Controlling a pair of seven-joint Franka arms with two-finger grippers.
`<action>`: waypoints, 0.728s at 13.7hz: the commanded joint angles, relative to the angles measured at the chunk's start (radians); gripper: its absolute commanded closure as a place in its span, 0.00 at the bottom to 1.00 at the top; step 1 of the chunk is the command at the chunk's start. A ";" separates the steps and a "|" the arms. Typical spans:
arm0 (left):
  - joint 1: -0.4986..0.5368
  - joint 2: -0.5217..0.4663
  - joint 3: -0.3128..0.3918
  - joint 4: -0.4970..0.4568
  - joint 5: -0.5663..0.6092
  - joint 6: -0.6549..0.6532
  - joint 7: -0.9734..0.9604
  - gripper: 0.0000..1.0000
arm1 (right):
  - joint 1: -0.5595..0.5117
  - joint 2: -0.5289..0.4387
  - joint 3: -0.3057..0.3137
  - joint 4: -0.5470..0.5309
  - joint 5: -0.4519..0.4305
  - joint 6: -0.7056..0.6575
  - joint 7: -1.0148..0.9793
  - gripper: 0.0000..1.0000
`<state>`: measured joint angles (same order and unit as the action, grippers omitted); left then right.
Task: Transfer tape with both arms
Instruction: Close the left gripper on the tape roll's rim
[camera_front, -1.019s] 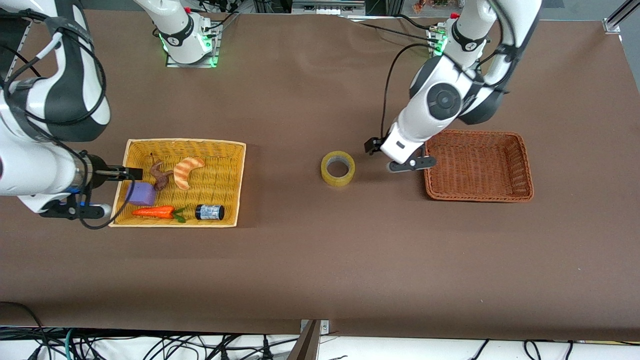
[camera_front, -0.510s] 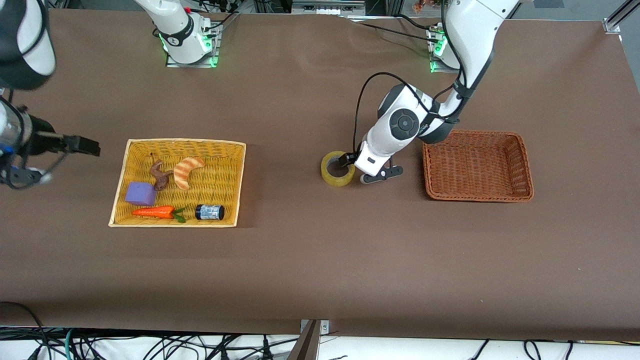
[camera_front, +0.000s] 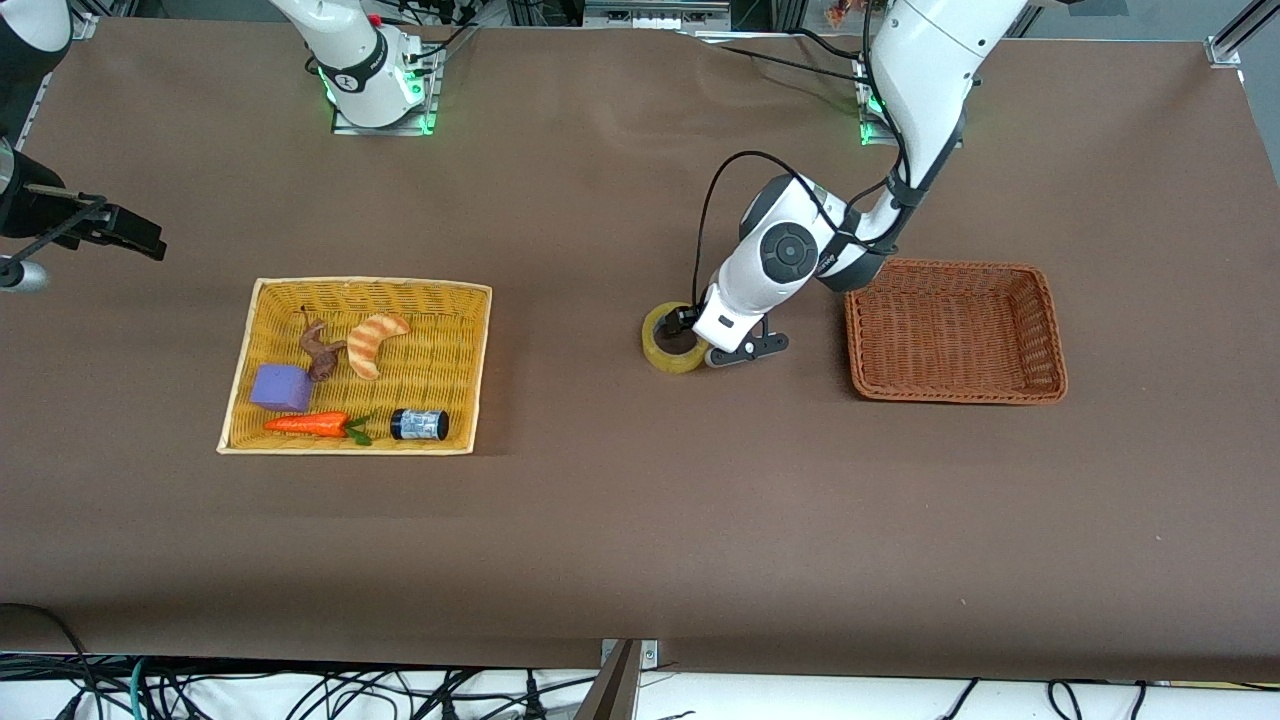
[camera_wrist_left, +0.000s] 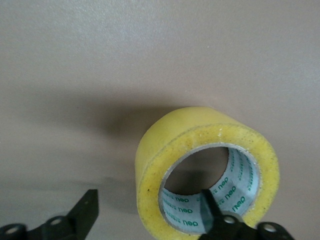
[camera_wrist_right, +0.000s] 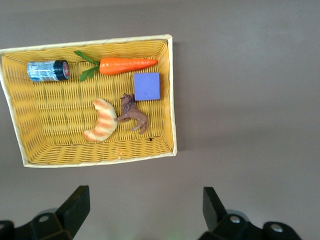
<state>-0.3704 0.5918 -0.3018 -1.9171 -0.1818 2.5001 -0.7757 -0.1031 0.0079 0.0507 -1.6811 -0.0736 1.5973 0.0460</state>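
Note:
The tape (camera_front: 660, 345), a yellowish roll with a grey core, lies flat on the brown table between the two baskets. My left gripper (camera_front: 692, 330) is down at it and open. In the left wrist view the tape (camera_wrist_left: 165, 160) fills the middle. My left gripper (camera_wrist_left: 149, 200) straddles the roll's wall, with one finger inside the hole and the other outside. My right gripper (camera_front: 140, 240) is open and empty, up in the air at the right arm's end of the table. In the right wrist view it (camera_wrist_right: 145, 197) holds nothing.
A yellow basket (camera_front: 370, 284) holds a croissant toy (camera_front: 375, 343), a black-and-blue cylinder (camera_front: 418, 424), a carrot (camera_front: 305, 424), a purple block (camera_front: 280, 387) and a brown figure (camera_front: 320, 350); it shows in the right wrist view (camera_wrist_right: 170, 90). An empty brown basket (camera_front: 950, 266) stands beside the left arm.
My left gripper moved from beside the brown basket down onto the tape, one finger entering the ring. My right arm drew up and away from the yellow basket.

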 joint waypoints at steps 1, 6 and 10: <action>-0.012 0.011 0.009 0.023 -0.011 0.005 0.059 0.94 | -0.017 -0.052 0.008 -0.040 0.021 -0.008 -0.049 0.00; -0.005 -0.015 0.012 0.021 -0.011 -0.007 0.064 1.00 | -0.018 -0.013 -0.009 -0.019 0.020 -0.037 -0.051 0.00; 0.039 -0.131 0.012 0.010 -0.011 -0.136 0.069 1.00 | -0.020 -0.005 -0.009 0.001 0.020 -0.031 -0.052 0.00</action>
<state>-0.3622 0.5644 -0.2936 -1.8946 -0.1817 2.4713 -0.7364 -0.1093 0.0051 0.0371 -1.6952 -0.0714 1.5661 0.0192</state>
